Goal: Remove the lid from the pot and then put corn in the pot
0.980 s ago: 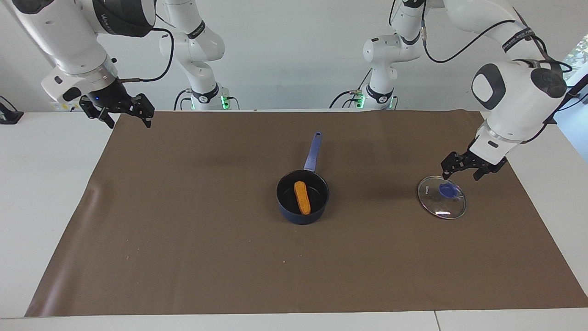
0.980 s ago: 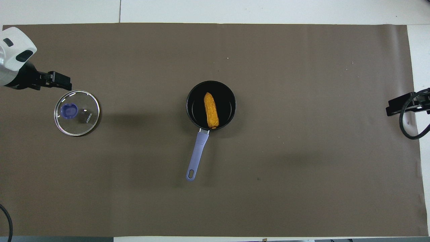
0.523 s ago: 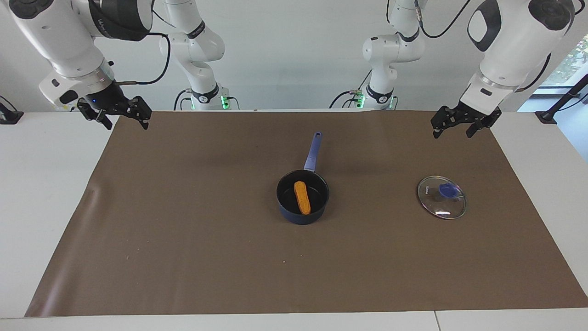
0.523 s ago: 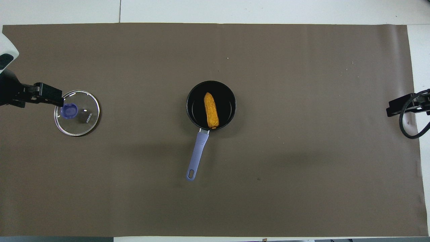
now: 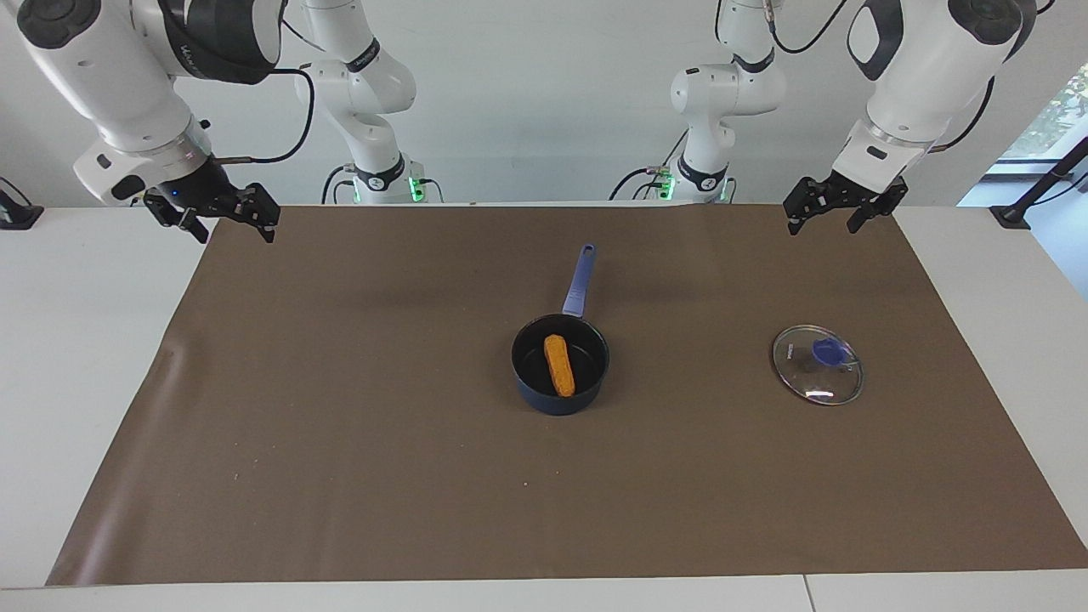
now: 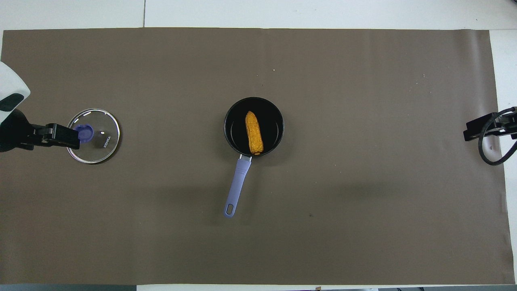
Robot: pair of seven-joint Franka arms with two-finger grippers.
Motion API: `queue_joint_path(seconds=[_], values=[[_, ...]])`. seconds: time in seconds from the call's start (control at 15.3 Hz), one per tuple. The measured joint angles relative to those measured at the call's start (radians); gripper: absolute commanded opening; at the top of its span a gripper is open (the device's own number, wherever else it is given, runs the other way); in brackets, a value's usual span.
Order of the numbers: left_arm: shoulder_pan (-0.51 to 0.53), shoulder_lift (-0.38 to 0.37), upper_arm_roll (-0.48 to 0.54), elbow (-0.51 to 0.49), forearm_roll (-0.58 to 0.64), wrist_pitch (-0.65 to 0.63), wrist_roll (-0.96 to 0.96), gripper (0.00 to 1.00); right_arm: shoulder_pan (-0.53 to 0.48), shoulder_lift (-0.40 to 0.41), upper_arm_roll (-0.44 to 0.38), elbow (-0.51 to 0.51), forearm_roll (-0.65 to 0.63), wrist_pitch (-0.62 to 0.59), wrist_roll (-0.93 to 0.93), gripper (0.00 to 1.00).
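The dark blue pot [image 5: 561,403] stands in the middle of the mat, its light blue handle [image 5: 577,280] pointing toward the robots. The yellow-orange corn [image 5: 558,364] lies inside the pot, also seen in the overhead view [image 6: 253,132]. The glass lid [image 5: 799,374] with its blue knob [image 5: 826,351] lies flat on the mat toward the left arm's end, apart from the pot [image 6: 272,121]. My left gripper [image 5: 821,223] is open and empty, raised high; in the overhead view it [image 6: 60,136] overlaps the lid's [image 6: 101,139] edge. My right gripper [image 5: 236,228] is open and empty, raised over the mat's edge at the right arm's end.
A brown mat [image 5: 340,408] covers most of the white table [image 5: 76,340]. A black cable [image 6: 490,149] hangs by the right gripper [image 6: 476,130].
My left gripper has risen and drawn back toward the robots. The lid, pot and corn have not moved. The right gripper has barely shifted.
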Motion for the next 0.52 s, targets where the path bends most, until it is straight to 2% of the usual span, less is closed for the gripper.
queue_joint_path(seconds=[0.2, 0.52], values=[[-0.054, 0.019, 0.045, 0.056, 0.000, -0.023, 0.000, 1.00, 0.001, 0.000, 0.004, 0.000, 0.000, 0.000, 0.000, 1.00], [-0.053, 0.046, 0.065, 0.088, 0.000, -0.053, 0.000, 1.00, 0.000, 0.000, 0.004, 0.000, 0.000, 0.000, 0.000, 1.00]])
